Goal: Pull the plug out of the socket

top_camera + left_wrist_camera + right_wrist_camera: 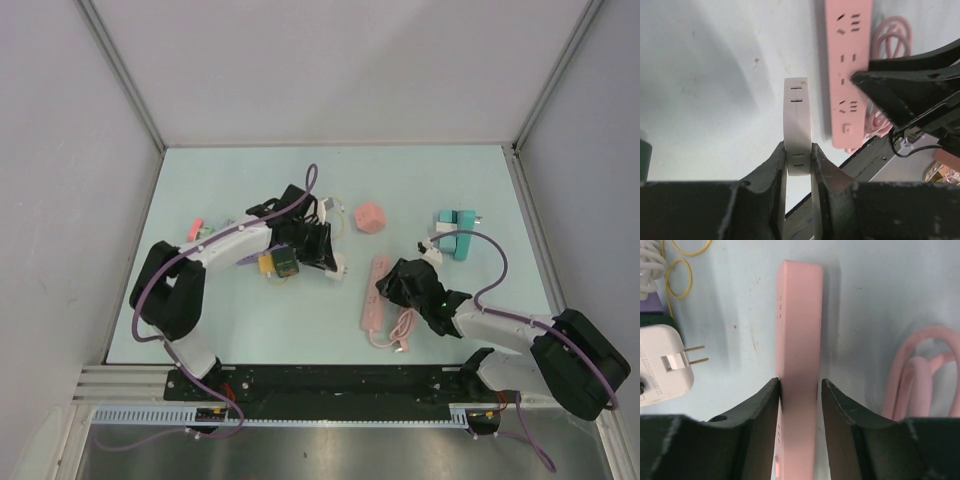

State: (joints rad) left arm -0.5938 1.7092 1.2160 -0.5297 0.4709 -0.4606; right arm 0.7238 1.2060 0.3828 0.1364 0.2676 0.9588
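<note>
The pink socket strip (373, 295) lies flat on the table, lengthwise toward the arms. My left gripper (799, 155) is shut on the white plug (797, 125) and holds it left of the strip, apart from it. In the right wrist view the plug (665, 370) shows its two bare prongs pointing at the strip (799, 315). My right gripper (800, 385) straddles the strip around its middle. One finger touches the strip's side and a thin gap shows at the other. In the top view the left gripper (338, 266) and the right gripper (380, 290) are close together.
The strip's pink cable (403, 328) is coiled by its near end. A pink block (369, 218), a teal adapter (456, 232) and a white plug (430, 250) lie farther back. Green and yellow pieces (280, 264) sit under the left arm. Yellow cables lie nearby.
</note>
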